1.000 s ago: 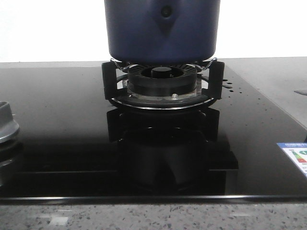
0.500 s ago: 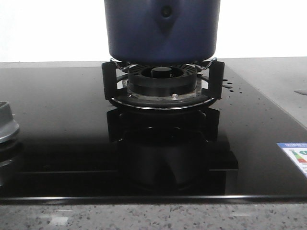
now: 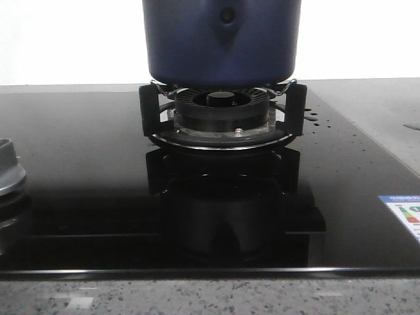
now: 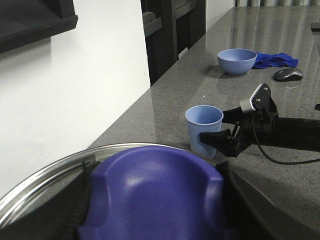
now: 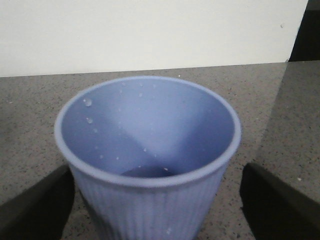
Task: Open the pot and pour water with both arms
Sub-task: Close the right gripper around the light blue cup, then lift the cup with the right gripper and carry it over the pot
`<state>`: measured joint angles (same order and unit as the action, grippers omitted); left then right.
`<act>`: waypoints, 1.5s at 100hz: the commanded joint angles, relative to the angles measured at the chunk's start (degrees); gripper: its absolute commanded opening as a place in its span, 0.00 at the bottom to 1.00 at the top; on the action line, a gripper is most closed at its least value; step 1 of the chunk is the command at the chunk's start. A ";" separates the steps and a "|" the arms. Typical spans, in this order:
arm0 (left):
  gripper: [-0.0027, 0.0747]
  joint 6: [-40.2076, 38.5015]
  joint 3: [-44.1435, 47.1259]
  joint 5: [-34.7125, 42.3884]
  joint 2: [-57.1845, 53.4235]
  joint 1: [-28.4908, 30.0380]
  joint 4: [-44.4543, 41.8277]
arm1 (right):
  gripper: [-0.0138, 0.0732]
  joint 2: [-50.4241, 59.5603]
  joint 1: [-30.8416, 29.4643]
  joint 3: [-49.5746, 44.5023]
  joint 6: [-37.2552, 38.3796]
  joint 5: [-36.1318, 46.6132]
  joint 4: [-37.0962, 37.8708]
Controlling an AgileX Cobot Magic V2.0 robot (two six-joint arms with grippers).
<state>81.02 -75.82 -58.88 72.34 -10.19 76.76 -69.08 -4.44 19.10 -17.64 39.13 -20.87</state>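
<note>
The navy-blue pot (image 3: 222, 41) stands on the black burner stand (image 3: 222, 118) of the glass hob; its top is cut off by the front view. In the left wrist view my left gripper (image 4: 155, 200) is shut around the purple-blue lid knob (image 4: 150, 190), with the lid's steel rim (image 4: 45, 177) around it. A light blue ribbed cup (image 5: 147, 155) stands on the grey counter and also shows in the left wrist view (image 4: 202, 127). My right gripper (image 5: 155, 210) is open, with one finger on each side of the cup and a gap to it. It also shows in the left wrist view (image 4: 220, 131).
A grey metal control knob (image 3: 8, 172) sits at the hob's left edge and a label sticker (image 3: 403, 213) at its right. On the counter beyond the cup are a blue bowl (image 4: 237, 60), a blue cloth (image 4: 276, 60) and a mouse (image 4: 288, 74).
</note>
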 commanded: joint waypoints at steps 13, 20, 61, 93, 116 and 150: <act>0.39 0.04 -1.63 0.56 -1.76 -0.14 6.14 | 0.86 0.63 -0.26 1.71 -0.15 3.44 0.48; 0.39 0.04 -1.63 0.56 -1.76 -0.14 6.14 | 0.86 0.63 -0.26 1.71 -0.15 1.75 0.48; 0.39 0.04 -1.63 -0.27 -1.76 -0.14 6.14 | 0.86 0.63 -0.26 1.71 -0.15 6.76 0.48; 0.39 0.04 -1.63 -0.27 -1.76 -0.14 7.52 | 0.86 -2.40 -0.26 4.49 -0.15 8.01 0.48; 0.39 0.04 -1.63 -0.27 -1.76 -0.14 7.52 | 0.86 -5.89 -0.26 5.64 -0.15 8.03 0.48; 0.39 0.04 -1.63 -0.27 -1.76 -0.14 7.42 | 0.85 -10.22 -0.26 6.45 0.79 10.19 0.48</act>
<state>81.02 -75.82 -59.96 72.34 -10.19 78.23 -80.16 -4.44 23.38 -17.45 43.92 -20.87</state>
